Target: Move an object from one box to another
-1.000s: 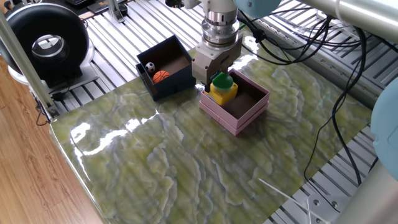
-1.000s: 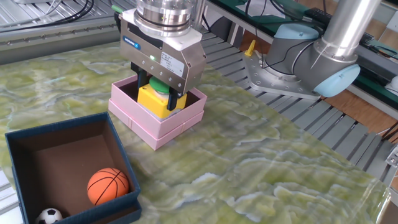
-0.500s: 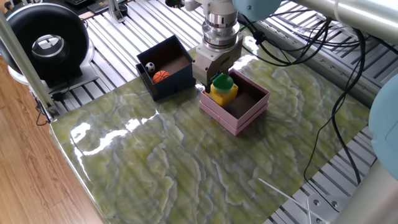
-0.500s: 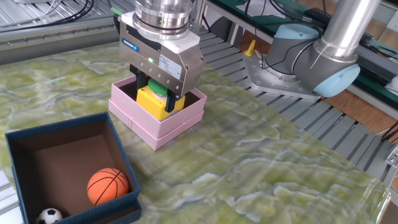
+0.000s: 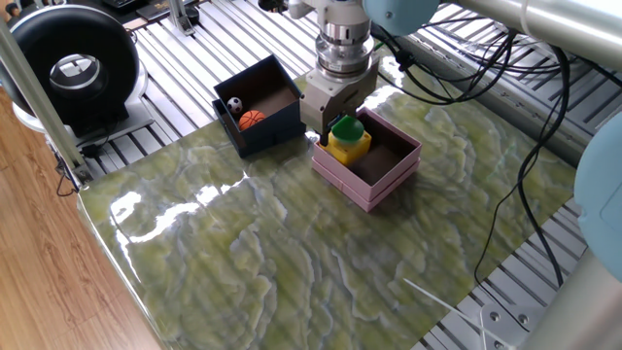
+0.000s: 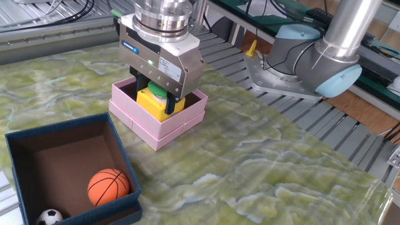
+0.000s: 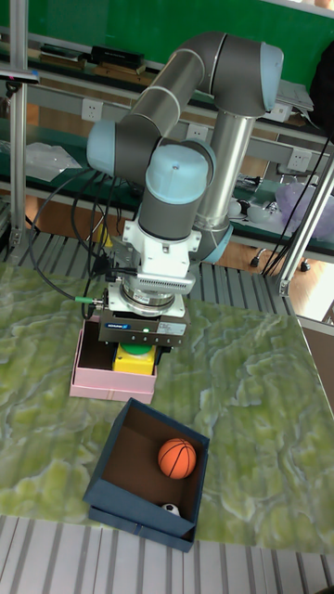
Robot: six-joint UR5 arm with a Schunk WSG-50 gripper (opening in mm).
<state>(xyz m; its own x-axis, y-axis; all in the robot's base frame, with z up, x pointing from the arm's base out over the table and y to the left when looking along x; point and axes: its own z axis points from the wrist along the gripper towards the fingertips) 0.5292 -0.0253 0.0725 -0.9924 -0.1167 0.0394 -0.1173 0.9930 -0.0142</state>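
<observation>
Sitting under claw (image 6: 159,94), yellow block (image 6: 154,102), inside pink box (image 6: 156,131)

A bench (image 5: 292,253) topped with glossy green-marbled sheet carries a dark navy square box (image 5: 259,117) and, just beside it, a pale pink square box (image 5: 374,165).

Green-marbled tabletop (image 5: 292,262) sits on a ribbed metal bench (image 5: 185,44). Black round fan-like unit (image 5: 68,68) at the far-left corner, off the mat; wood floor (image 5: 39,282) beside it. Black cables (image 5: 486,68) trail across the slats behind.
</observation>
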